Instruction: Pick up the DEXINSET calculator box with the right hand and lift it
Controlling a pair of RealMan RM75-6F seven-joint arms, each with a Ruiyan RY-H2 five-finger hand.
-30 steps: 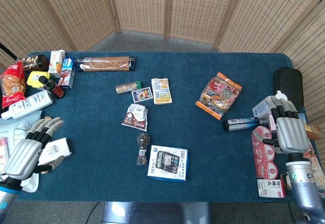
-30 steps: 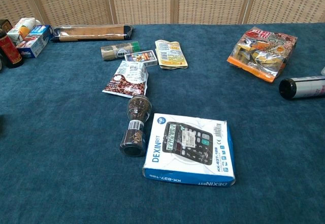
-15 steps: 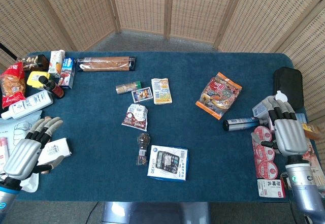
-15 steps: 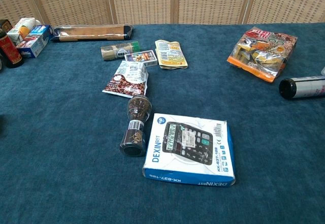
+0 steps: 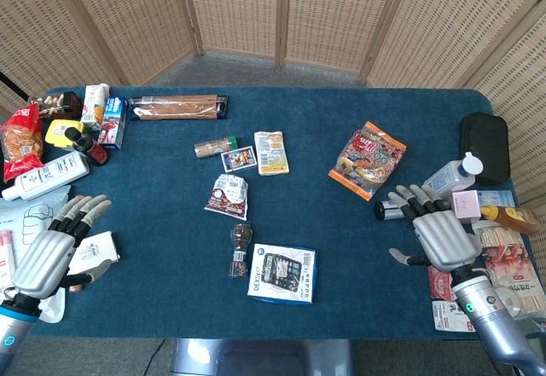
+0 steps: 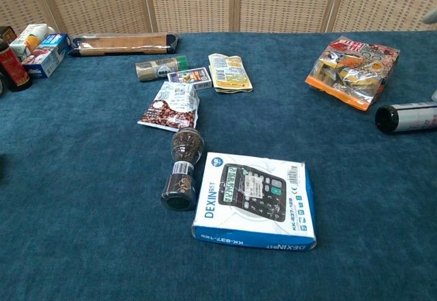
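**Observer A:** Head view places the flat white-and-blue DEXINSET calculator box face up on the blue cloth-covered table, near the front edge and close to centre. The silver five-finger right hand hovers well to the box's right, fingers spread, holding nothing. The step in hand is the approach.

**Observer B:** Confirmed. The silver left hand rests over a white card at the far left, fingers apart, also empty. It plays no part in this task.

**Observer A:** Procedure, as I judge it: carry the right hand across above the table, clear of the black cylindrical bottle lying just beside its fingertips.

**Observer B:** Agreed. Chest view shows a dark glass pepper grinder lying along the box's left edge, almost touching. The right and near edges are free, so grip from that side.

**Observer A:** The box lies low and flat. Set the thumb on one long edge and the fingers on the opposite edge, then close before raising.

**Observer B:** Caution: a thin carton can probably slide on cloth. Press down lightly, close firmly, and lift straight up.
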